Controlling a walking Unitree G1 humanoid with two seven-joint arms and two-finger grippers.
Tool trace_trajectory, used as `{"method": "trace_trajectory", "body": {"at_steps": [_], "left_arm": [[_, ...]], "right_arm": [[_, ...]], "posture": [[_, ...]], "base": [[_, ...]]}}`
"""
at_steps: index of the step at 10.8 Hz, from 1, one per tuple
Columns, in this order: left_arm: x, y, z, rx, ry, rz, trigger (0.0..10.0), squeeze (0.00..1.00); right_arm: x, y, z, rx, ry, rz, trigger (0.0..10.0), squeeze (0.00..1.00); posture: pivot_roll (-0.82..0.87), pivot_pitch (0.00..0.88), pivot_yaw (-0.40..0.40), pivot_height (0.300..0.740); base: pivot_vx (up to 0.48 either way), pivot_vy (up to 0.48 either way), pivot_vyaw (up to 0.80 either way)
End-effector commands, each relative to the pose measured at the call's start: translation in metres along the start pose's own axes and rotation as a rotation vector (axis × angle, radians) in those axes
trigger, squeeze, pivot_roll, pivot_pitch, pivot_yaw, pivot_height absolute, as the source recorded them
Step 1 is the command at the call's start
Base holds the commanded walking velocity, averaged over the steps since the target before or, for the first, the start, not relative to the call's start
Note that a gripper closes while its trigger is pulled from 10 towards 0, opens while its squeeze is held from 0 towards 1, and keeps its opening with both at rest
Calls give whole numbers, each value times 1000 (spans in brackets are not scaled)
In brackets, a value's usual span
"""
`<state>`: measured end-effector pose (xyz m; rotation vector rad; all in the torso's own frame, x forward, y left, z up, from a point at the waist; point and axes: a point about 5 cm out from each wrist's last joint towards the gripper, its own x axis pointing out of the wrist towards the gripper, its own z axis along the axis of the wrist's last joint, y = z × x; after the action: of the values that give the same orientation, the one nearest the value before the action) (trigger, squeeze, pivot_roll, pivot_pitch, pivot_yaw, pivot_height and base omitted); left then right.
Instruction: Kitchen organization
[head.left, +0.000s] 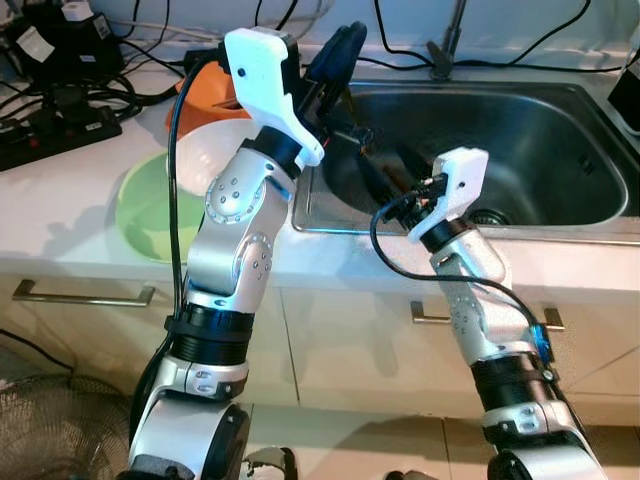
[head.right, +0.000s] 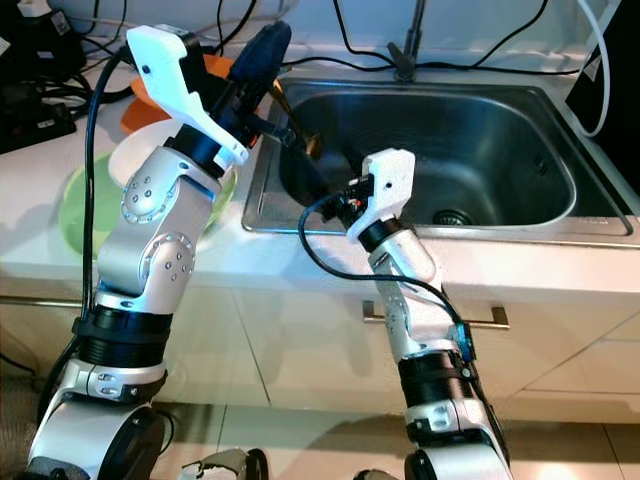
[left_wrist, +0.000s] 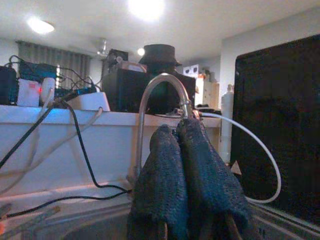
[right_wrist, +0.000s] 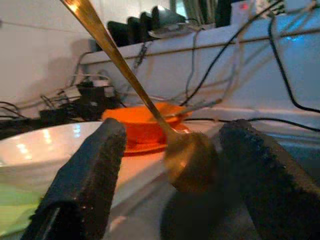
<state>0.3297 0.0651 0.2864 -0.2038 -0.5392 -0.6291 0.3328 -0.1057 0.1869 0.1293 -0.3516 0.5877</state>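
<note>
Taking the steel sink (head.left: 560, 150) as landmark: on the near side of it run the white cabinet fronts with a metal drawer handle (head.left: 82, 294) below the counter to the sink's left. The right gripper (right_wrist: 172, 165) reaches over the sink's near-left rim, its two black fingers (right_wrist: 82, 175) spread wide with nothing clamped between them; in the right wrist view the bowl of a gold spoon (right_wrist: 189, 161) hangs in the gap between them, whether it touches either pad cannot be told. The spoon's handle slants up toward the left gripper (head.right: 262, 55), which is raised above the sink's left edge; its fingers are pressed close together and appear to grip the spoon (head.right: 296, 128) near the top of the handle, the bowl end pointing down into the basin. On the counter just left of the sink lie a green plate (head.left: 140, 215), a white bowl (head.left: 215, 150) resting on it, and farther back an orange bowl (head.left: 205, 88). Behind the sink stands the curved faucet (left_wrist: 160, 85), and black cables (head.left: 90, 95) crowd the back-left counter.
</note>
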Motion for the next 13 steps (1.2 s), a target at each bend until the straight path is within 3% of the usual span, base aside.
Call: {"method": "trace_trajectory", "body": {"at_steps": [1, 7, 9, 10, 11, 13], "left_arm": [[-2, -1, -3, -2, 21, -14, 10000, 0], [-5, -14, -12, -20, 89, -101, 10000, 0], [-5, -16, -13, -30, 99, -109, 10000, 0], [-6, -15, -13, -30, 101, -109, 10000, 0], [-6, -15, -13, -31, 104, -110, 10000, 0], [-7, -16, -13, -31, 114, -120, 10000, 0]], "right_arm": [[-1, 5, 2, 1, 1, 39, 10000, 0], [8, 22, -10, 25, 25, 0, 10000, 0], [7, 18, -14, 25, 44, -43, 10000, 0], [7, 17, -14, 26, 45, -45, 4431, 0], [6, 15, -16, 18, 54, -66, 0, 0], [6, 13, -18, 13, 57, -87, 0, 0]], "posture": [[67, 36, 71, 740], [79, 38, 72, 740], [83, 44, 70, 740], [84, 47, 70, 740], [85, 50, 71, 740], [89, 55, 73, 740]], "base": [[0, 0, 0], [0, 0, 0], [0, 0, 0], [0, 0, 0], [0, 0, 0], [0, 0, 0]]}}
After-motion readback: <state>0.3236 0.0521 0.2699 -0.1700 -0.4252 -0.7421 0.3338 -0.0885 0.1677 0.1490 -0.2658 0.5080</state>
